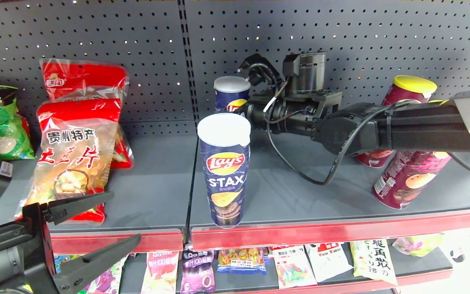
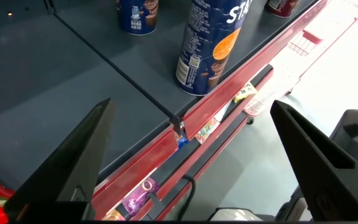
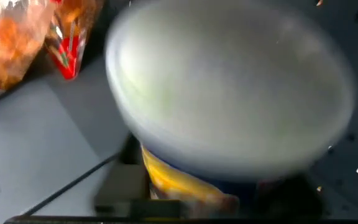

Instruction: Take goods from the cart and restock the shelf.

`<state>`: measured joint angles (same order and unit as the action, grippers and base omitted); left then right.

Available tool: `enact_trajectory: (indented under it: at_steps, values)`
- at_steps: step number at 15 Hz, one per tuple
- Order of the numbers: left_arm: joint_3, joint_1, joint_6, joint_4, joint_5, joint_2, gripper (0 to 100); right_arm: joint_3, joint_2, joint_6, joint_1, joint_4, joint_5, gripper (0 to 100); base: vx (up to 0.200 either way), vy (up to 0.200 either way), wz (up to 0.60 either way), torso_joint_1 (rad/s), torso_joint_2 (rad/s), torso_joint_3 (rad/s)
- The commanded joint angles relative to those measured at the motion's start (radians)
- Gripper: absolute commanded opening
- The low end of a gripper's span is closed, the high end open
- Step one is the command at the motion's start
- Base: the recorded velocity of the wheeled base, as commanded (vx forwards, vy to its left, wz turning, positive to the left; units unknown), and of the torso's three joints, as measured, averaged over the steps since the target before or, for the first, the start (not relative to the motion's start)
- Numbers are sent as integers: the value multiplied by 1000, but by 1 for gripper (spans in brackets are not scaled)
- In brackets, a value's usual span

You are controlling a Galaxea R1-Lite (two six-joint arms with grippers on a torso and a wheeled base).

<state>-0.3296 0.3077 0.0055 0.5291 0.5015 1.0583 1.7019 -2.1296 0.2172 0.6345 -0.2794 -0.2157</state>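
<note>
Standing upright on the grey metal shelf, the rear blue can is straight behind the front blue can, near the perforated dark pegboard. Both are cardboard tubes with flat white plastic lids. The front can stands at the shelf's glossy red lip. Right gripper is against the rear can, just behind and right of the front can; grip cannot be told. Left gripper is low and left of the front can, off the red lip, its black tapered fingers spread wide, empty. Crinkly red snack bags lean left of the front can. Maroon tubes with yellow lids stand to its right, one tilted. Small packets lie below it.
</note>
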Motion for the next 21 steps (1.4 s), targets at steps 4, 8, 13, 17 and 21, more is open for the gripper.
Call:
enact_trajectory:
  at_steps: [4,8,13,17,21]
  values:
    - [-17,-1,-1,2,-1,23,100,-74,57,-4,1,-3,22,100,0,0,0,0,0,0]
    - [-37,-1,1,2,-17,46,100,-245,186,-7,-4,-4,72,100,0,0,0,0,0,0]
    - [-98,-1,7,2,-60,109,100,-502,375,-19,-9,-7,147,100,0,0,0,0,0,0]
    - [-100,1,11,5,-64,147,100,-702,540,-35,-6,-7,177,100,0,0,0,0,0,0]
    - [-91,2,39,2,-67,186,100,-921,735,-35,14,-6,176,100,0,0,0,0,0,0]
